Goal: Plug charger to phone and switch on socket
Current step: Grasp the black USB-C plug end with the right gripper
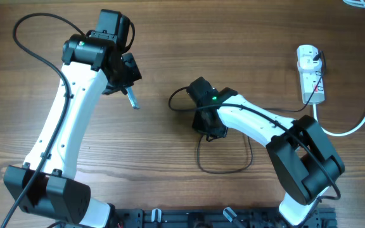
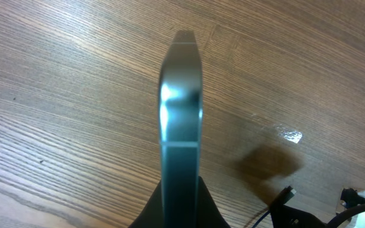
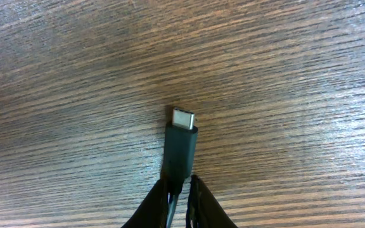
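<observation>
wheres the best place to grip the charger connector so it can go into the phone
Grip the charger on its black moulded body, behind the silver tip, coming from the cable end. The body is wider than the thin cable, and the tip must stay bare to enter a port. The right gripper is closing around its rear end.

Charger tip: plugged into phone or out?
Out. The charger tip is bare above the table, between the right gripper's closing fingers.
</observation>
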Motion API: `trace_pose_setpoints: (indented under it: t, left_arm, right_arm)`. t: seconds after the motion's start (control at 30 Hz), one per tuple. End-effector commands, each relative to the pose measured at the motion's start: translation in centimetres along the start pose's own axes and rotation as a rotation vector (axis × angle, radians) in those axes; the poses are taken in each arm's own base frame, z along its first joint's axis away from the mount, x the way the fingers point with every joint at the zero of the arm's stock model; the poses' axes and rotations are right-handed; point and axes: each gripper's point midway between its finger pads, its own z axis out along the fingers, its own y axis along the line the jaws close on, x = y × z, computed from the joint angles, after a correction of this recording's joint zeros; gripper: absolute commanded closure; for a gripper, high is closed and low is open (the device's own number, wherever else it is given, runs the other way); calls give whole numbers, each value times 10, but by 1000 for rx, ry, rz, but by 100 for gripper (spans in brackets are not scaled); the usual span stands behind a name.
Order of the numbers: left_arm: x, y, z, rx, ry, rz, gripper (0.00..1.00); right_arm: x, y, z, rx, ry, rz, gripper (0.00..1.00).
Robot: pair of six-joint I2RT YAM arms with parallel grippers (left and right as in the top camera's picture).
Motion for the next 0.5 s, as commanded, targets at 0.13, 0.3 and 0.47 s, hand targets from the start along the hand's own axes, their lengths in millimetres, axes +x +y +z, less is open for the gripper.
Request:
trace_pose_setpoints:
  t: [0.13,0.3,0.47]
  left_arm:
    - [-3,1,1,-9,-11,-15,96]
    - [-3,1,1,-9,-11,-15,96]
    - [-3,1,1,-9,-11,-15,96]
  right_arm:
    - [8,-1,13,14,47,-1,89]
    - [8,-1,15,15,48,0,92]
    - [7,0,15,9,43,-6,95]
